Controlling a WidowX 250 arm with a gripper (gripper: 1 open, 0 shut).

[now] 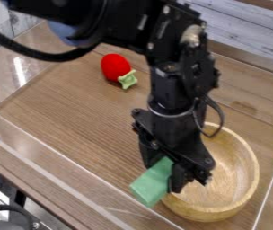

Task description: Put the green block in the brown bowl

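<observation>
- The wooden bowl point(229, 184) is the landmark here; it sits on the wood-grain table point(67, 117), toward the near right of the view, and the task ends inside it.
- The green block point(154, 184) hangs at the bowl's near-left edge, tilted, its lower end outside the rim and close to the table; its upper end disappears between the fingers, so how far it overlaps the rim I cannot tell.
- The pincer point(172, 171) points straight down and is clamped narrow on the block's upper end; the grip is the only thing keeping the bar off the table, which explains the slanted hang, since a long bar held at one end droops.
- The black arm point(175, 81) stands over the bowl's left side, hiding part of the rim and the inside of the bowl beneath it; whether the block touches the rim cannot be judged.
- In my judgement the carry is nearly over but the drop is not yet safe; most of the visible block lies outside the bowl, so letting go here could send it down the outer wall onto the table; a shift toward the bowl's middle seems called for first.
- A red round toy point(115, 66) with a small pale green bit point(128, 81) lies well beyond the bowl, to its far left; it has no part in the task and is clear of the arm.
</observation>
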